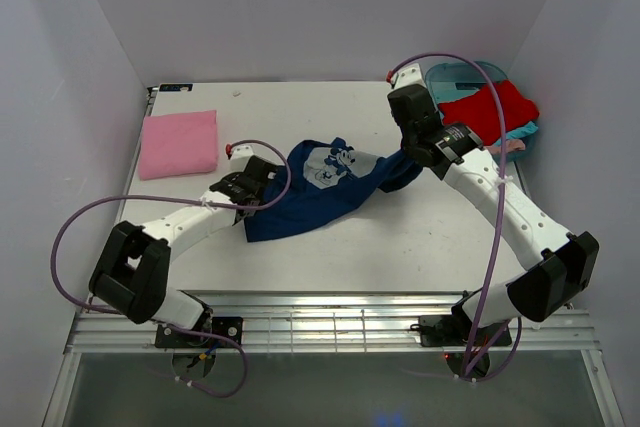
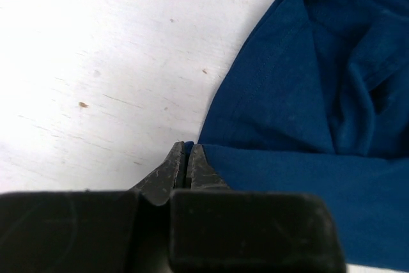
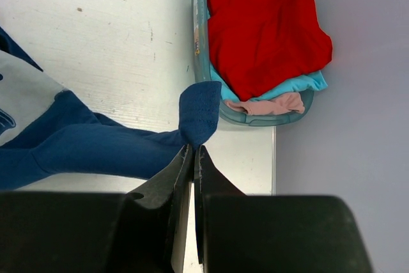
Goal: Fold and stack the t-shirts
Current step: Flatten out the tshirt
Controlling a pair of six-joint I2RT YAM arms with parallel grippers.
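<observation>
The navy blue t-shirt [image 1: 320, 192] with a pale cartoon print lies stretched across the middle of the table. My left gripper [image 1: 262, 179] is shut on its left edge; the left wrist view shows the cloth [image 2: 307, 126] pinched at the fingertips [image 2: 186, 151]. My right gripper [image 1: 412, 155] is shut on its right end, holding a bunched tip of the navy cloth [image 3: 199, 112] well above the table. A folded pink t-shirt [image 1: 179, 143] lies at the far left. A red t-shirt [image 1: 488, 109] and a teal one [image 3: 300, 85] lie in the tub.
A teal plastic tub [image 1: 455, 77] stands at the back right corner, also in the right wrist view [image 3: 199, 23], with a pale pink cloth [image 3: 275, 104] at its near end. White walls enclose the table on three sides. Purple cables loop from both arms.
</observation>
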